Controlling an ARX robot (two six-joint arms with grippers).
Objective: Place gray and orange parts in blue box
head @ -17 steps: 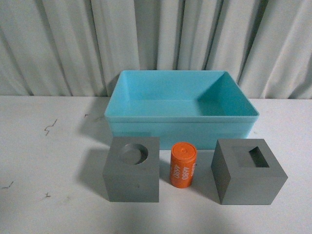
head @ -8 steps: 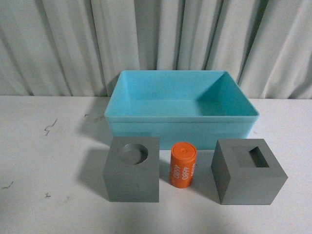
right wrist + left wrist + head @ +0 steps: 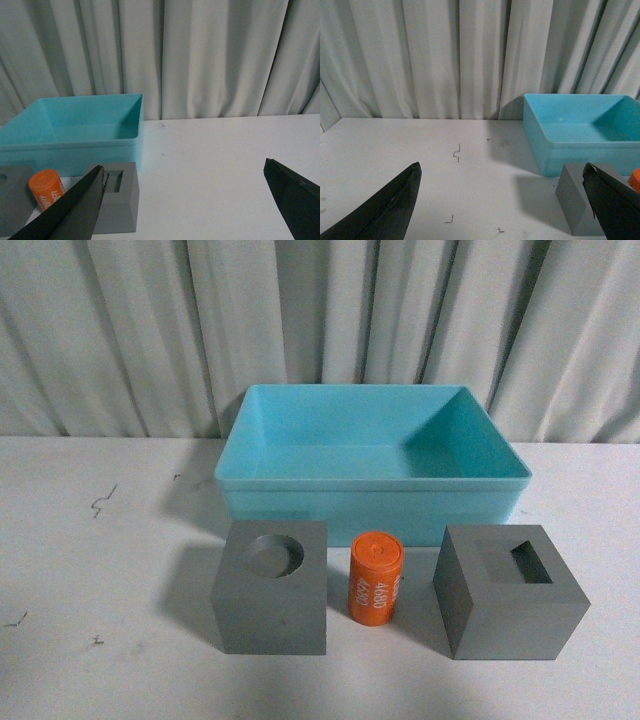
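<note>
Nothing is placed yet: round-recess cube (image 3: 271,590), orange cylinder (image 3: 375,577) and rectangular-recess cube (image 3: 510,595) line the front view's lower half, before the empty blue box (image 3: 370,505). The left end effector (image 3: 502,166) and right end effector (image 3: 184,165) gape wide, holding nothing.

Orange cylinder (image 3: 46,189) beside cube (image 3: 120,205), apparently apart

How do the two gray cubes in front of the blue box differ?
The left cube has a round top recess; the right cube has a rectangular one. The left cube faces the camera squarely; the right cube does too, showing two side faces. Both are gray, similar in size, and stand outside the blue box.
</note>
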